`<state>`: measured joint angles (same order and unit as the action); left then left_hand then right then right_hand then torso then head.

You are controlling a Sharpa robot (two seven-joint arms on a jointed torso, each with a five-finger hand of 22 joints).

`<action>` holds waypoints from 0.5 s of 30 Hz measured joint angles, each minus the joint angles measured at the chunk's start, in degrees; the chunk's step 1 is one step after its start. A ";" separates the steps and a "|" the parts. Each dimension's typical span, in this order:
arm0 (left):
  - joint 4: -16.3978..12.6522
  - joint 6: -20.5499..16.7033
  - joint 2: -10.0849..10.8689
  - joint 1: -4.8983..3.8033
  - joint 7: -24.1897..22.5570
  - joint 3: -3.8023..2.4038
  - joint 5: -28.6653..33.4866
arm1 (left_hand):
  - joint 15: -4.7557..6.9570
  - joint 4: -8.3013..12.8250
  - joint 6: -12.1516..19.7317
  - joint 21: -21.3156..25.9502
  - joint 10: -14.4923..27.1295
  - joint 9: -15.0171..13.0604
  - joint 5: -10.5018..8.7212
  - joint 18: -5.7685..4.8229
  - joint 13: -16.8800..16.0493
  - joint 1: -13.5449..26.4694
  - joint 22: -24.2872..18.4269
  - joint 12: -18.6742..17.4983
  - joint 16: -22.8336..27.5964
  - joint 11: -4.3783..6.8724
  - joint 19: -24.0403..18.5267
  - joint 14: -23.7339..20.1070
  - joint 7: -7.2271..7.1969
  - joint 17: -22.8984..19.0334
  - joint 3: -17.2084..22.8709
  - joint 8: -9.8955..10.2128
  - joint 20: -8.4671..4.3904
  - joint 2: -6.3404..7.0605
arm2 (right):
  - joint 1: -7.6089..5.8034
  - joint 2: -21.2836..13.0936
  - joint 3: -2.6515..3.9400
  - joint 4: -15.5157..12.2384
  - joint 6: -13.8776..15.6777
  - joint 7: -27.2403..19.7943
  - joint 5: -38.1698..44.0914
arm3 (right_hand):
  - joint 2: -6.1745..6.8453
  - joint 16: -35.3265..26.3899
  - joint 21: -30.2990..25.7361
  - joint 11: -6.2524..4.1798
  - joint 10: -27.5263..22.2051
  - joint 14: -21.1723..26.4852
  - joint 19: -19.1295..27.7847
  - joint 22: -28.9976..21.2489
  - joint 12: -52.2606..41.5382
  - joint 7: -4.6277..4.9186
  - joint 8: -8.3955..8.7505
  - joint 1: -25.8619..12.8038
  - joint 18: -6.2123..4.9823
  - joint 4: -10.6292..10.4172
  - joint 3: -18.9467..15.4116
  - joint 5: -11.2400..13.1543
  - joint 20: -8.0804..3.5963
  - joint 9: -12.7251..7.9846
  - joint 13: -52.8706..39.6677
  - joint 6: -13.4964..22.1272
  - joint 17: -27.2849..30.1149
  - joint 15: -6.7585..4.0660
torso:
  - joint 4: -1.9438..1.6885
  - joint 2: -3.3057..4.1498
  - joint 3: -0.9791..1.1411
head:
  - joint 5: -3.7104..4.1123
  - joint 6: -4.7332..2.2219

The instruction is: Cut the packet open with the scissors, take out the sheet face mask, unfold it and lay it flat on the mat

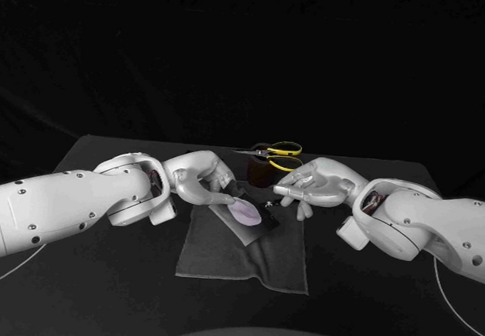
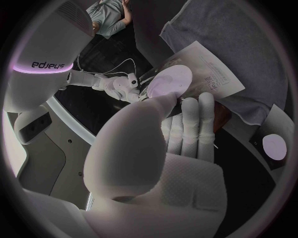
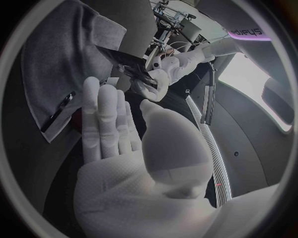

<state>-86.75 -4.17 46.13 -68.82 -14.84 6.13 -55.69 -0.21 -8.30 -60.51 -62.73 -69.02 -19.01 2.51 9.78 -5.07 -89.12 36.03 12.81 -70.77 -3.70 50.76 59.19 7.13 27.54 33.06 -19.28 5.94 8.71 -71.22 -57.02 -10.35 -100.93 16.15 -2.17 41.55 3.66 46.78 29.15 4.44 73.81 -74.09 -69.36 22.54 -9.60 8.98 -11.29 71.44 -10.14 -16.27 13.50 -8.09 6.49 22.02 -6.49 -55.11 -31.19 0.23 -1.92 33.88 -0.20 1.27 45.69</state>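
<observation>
The packet (image 1: pixel 246 213), dark with a pale oval print, is tilted over the far end of the grey mat (image 1: pixel 248 253). My left hand (image 1: pixel 201 178) pinches its edge between thumb and fingers; in the left wrist view the thumb lies on the packet (image 2: pixel 198 74) over the oval's edge. My right hand (image 1: pixel 312 184) hovers just right of the packet, fingers straight and thumb apart, with nothing in it (image 3: pixel 118 129). The right wrist view also shows the left hand (image 3: pixel 160 78) with the packet (image 3: pixel 127 63). Yellow-handled scissors (image 1: pixel 278 150) lie across the top of a dark cup (image 1: pixel 262 172) behind both hands.
The mat (image 2: pixel 248 49) lies lengthwise at the middle of the black table (image 1: pixel 90 281), its near end rumpled. The cup with the scissors is close behind my fingertips. A small pale card with a round mark (image 2: pixel 274 147) lies on the table beside the mat.
</observation>
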 measured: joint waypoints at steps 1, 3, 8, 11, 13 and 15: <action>-0.09 -0.41 0.14 0.00 -0.57 0.00 -0.23 | 0.00 0.00 0.00 0.00 0.00 0.00 0.00 0.00 0.00 0.11 0.00 0.00 0.00 0.00 0.00 0.00 0.00 0.00 0.00 0.00 0.00 -0.02 | 0.18 -0.34 0.00 -0.24 -0.04 -0.41 -0.59 | -0.81 1.10 0.98 -0.52 1.64 -1.33 -0.95 0.58 -0.69 -0.37 0.00 0.81 0.00 0.19 0.60 0.05 -0.55 -0.12 -0.69 -0.36 -0.61 -0.57 | 0.01 0.00 0.02 | -0.02 0.05; -0.14 -1.41 0.42 0.01 -1.80 0.00 -0.90 | 0.00 0.16 0.01 0.00 0.00 -0.01 0.00 -0.03 0.00 0.11 0.00 0.00 0.00 0.00 0.00 0.00 -0.01 0.00 0.16 0.00 0.00 -0.02 | 0.66 -1.03 0.00 -0.73 -0.12 -1.13 -1.54 | -1.70 4.32 2.61 -1.37 4.41 -3.57 -2.12 1.63 -2.01 -1.03 0.00 2.06 -0.01 0.52 1.49 0.01 -1.50 -0.33 -2.17 -0.74 -3.76 -1.35 | 0.01 0.00 0.04 | -0.14 0.09; -0.20 -4.01 1.03 0.04 -4.54 0.00 -3.28 | -0.01 0.55 0.09 0.00 0.02 -0.04 -0.01 -0.07 0.01 0.19 0.12 0.00 0.00 0.00 -0.21 0.00 -0.09 -0.07 0.55 0.00 0.21 0.06 | 1.51 -1.98 -0.05 -1.55 -0.14 -2.08 -1.86 | -1.01 17.11 14.13 -2.70 8.49 -8.50 -5.89 13.12 -6.69 -2.23 0.59 3.01 0.28 0.18 2.70 -1.38 -2.82 -0.83 -8.06 -1.79 -19.24 -2.49 | 0.01 0.00 0.08 | -0.30 0.18; -0.28 -5.49 1.21 0.09 -5.96 0.01 -5.62 | -0.02 0.55 0.10 0.00 0.02 -0.38 -0.01 -0.08 0.02 0.19 0.15 0.00 0.00 0.00 -0.21 0.00 -0.10 -0.08 0.55 0.01 0.21 0.06 | 1.73 -2.14 -0.05 -2.04 0.15 -2.30 -1.18 | -1.01 19.29 17.48 -2.76 8.43 -8.82 -6.08 16.70 -8.51 -2.52 0.83 3.01 0.90 0.09 3.14 -2.49 -3.00 -0.99 -11.17 -2.07 -22.04 -2.81 | 0.02 -0.01 0.08 | -0.29 0.18; -0.28 -6.36 1.23 0.17 -6.77 0.05 -7.43 | -0.02 0.55 0.10 0.00 0.02 -0.38 -0.01 -0.09 0.02 0.19 0.22 0.00 0.00 0.00 -0.20 0.00 -0.10 -0.08 0.55 0.01 0.21 0.06 | 1.83 -2.14 -0.05 -2.38 0.56 -2.35 -0.51 | -1.01 19.97 18.75 -3.04 7.81 -8.82 -6.08 18.05 -9.30 -2.69 0.97 3.01 0.91 0.17 3.35 -2.68 -3.00 -1.03 -12.72 -2.31 -22.97 -2.81 | 0.01 -0.01 0.08 | -0.26 0.10; -0.26 -7.01 1.23 0.23 -7.33 0.07 -8.88 | -0.02 0.72 0.11 0.00 0.03 -0.39 -0.08 -0.12 0.02 0.19 0.22 -0.01 0.00 -0.01 -0.41 0.00 -0.10 -0.09 0.71 0.01 0.00 0.06 | 1.88 -2.09 -0.05 -2.62 0.98 -2.37 0.16 | -1.00 20.45 20.01 -3.01 7.15 -8.82 -6.08 19.46 -10.10 -2.66 0.97 3.00 0.92 0.48 3.66 -3.11 -3.00 -1.04 -14.38 -2.88 -23.82 -2.81 | -0.01 -0.01 0.11 | -0.25 0.03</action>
<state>-87.01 -11.17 47.36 -68.59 -22.17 6.20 -64.56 -0.23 -7.58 -60.41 -62.73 -68.99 -19.40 2.43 9.66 -5.05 -88.93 36.24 12.80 -70.77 -3.71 50.35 59.19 7.03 27.46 33.77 -19.27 5.94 8.77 -69.33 -59.11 -10.40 -103.55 17.12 -4.54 41.71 2.66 67.24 49.16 1.43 80.96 -82.92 -75.44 42.00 -19.70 6.32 -10.33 74.44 -9.22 -15.80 17.16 -11.21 3.49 20.98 -20.87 -57.99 -55.00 -2.58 -1.92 33.87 -0.09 1.02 45.71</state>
